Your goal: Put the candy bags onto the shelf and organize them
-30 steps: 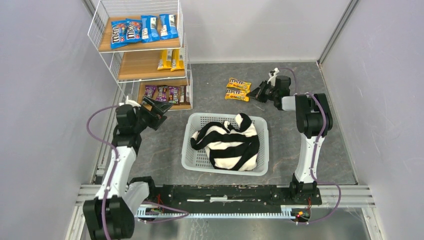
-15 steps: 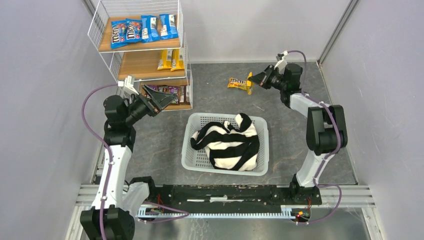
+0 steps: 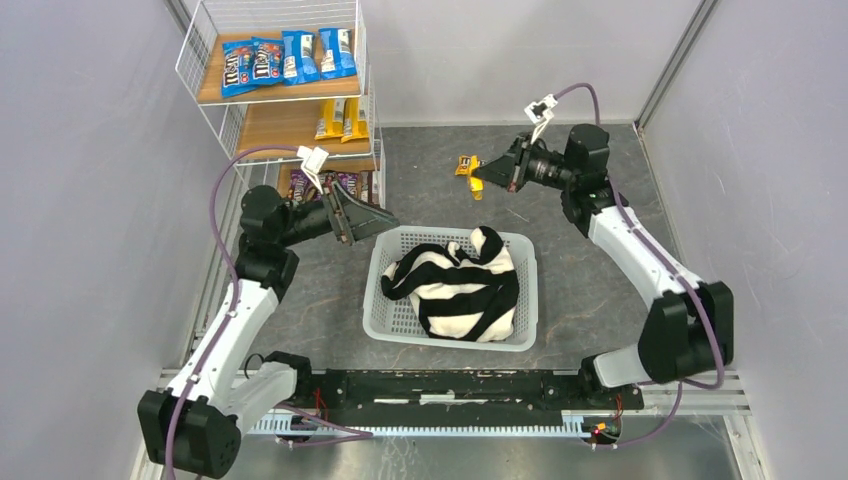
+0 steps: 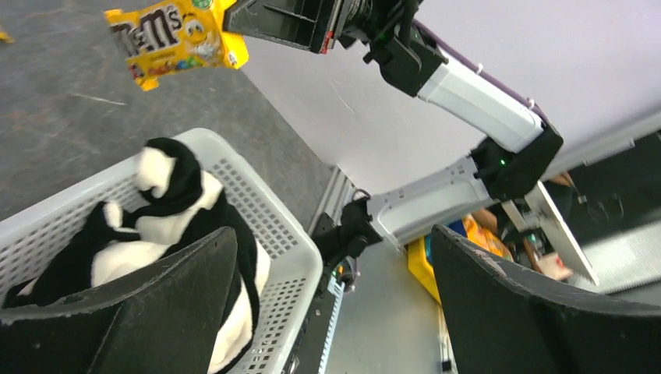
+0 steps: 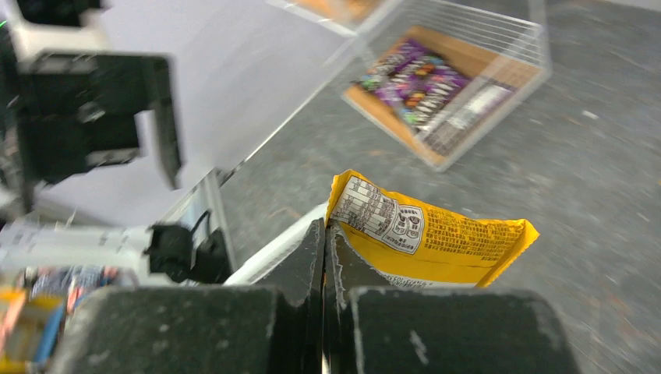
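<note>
My right gripper [image 3: 482, 178] is shut on the edge of a yellow candy bag [image 3: 475, 188], which hangs above the floor; the right wrist view shows the bag [image 5: 436, 241] pinched between the fingertips of that gripper [image 5: 326, 234]. A second yellow bag [image 3: 464, 160] lies on the floor just behind. The shelf [image 3: 215, 85] at the back left holds blue bags [image 3: 285, 58] on top, yellow bags [image 3: 340, 118] in the middle and dark purple bags [image 3: 330, 185] at the bottom. My left gripper [image 3: 375, 220] is open and holds nothing, between the shelf and the basket, and its camera sees the held bag [image 4: 175, 35].
A white plastic basket [image 3: 378, 295] stands mid-floor with a black-and-white striped cloth [image 3: 455, 285] inside. Grey walls close in on both sides. The arm bases and a metal rail [image 3: 450, 385] run along the near edge.
The right gripper closed on a yellow bag, lifted it off the floor and carried it left. The left arm swung from the shelf's bottom tier toward the basket, gripper open.
</note>
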`<action>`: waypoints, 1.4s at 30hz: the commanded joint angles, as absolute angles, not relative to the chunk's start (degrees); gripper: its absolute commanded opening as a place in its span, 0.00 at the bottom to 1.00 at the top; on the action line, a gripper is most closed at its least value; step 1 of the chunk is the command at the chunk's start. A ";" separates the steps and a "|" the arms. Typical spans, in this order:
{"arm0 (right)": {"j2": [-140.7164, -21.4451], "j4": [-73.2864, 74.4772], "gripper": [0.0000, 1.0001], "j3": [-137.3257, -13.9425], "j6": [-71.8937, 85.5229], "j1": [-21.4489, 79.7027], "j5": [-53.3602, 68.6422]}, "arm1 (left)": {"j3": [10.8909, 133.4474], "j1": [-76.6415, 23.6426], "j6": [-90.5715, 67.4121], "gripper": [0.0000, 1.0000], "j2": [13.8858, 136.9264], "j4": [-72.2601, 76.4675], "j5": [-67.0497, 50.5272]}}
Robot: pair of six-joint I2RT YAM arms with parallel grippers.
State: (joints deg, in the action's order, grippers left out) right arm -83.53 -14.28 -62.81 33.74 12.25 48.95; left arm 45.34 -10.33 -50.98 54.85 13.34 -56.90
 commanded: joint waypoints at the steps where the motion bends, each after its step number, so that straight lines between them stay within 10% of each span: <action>1: -74.86 -8.41 0.01 -68.24 25.38 18.50 56.28 | 45.34 -14.86 -52.37 1.00 53.33 23.99 -59.41; 24: -71.18 -25.53 0.00 -79.69 43.62 39.99 57.83 | 42.60 -15.67 -66.92 1.00 45.42 39.10 -45.36; 34: -72.03 -29.65 0.00 -79.83 46.78 41.06 55.14 | 36.95 -16.24 -110.69 1.00 59.04 99.40 -51.13; 42: -72.48 -34.84 0.00 -79.48 51.01 41.95 55.72 | 34.44 -16.30 -100.76 1.00 56.47 87.81 -50.13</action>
